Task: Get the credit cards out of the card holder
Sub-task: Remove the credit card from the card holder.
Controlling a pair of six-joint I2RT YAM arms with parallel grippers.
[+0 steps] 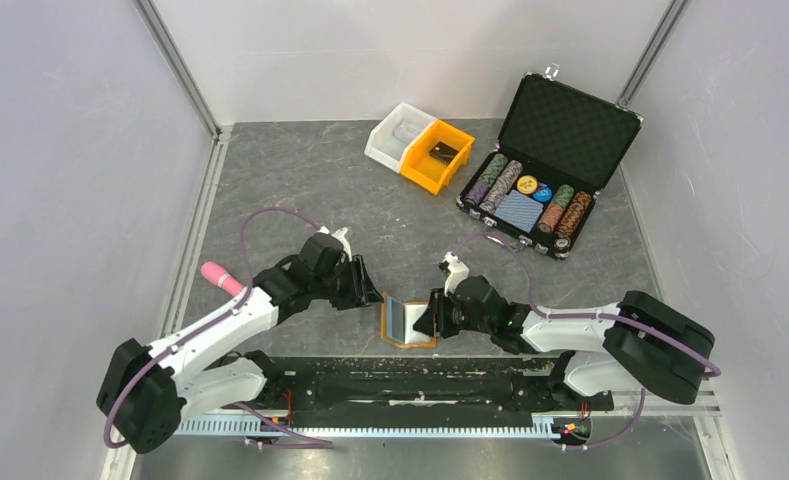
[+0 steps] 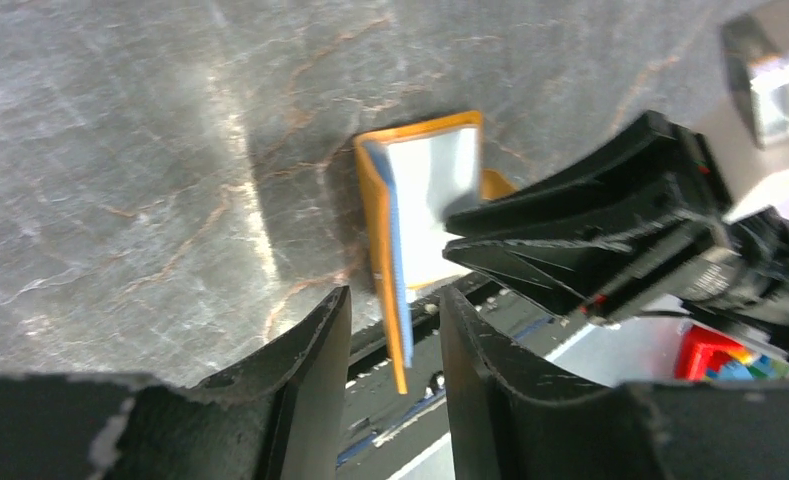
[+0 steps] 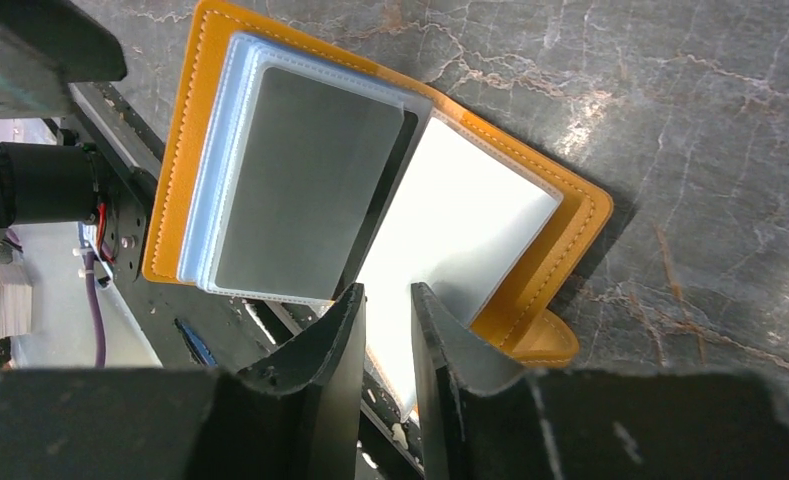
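Note:
The card holder (image 1: 408,323) lies open at the table's near edge, orange-tan outside with light blue sleeves. In the right wrist view its left panel carries a grey credit card (image 3: 300,180) in a clear sleeve, and the right panel (image 3: 460,220) looks white. My left gripper (image 2: 395,300) is open. The holder's raised left flap (image 2: 385,250) runs edge-on between its fingers without touching them. My right gripper (image 3: 387,295) hovers over the right panel, with a narrow gap between its fingers and the panel's corner showing in that gap. In the top view, both grippers flank the holder (image 1: 370,295) (image 1: 432,318).
An orange bin (image 1: 435,155) and a white bin (image 1: 398,132) stand at the back. An open black chip case (image 1: 550,170) sits at the back right. A pink object (image 1: 222,278) lies beside the left arm. The black mounting rail (image 1: 410,380) runs just under the holder.

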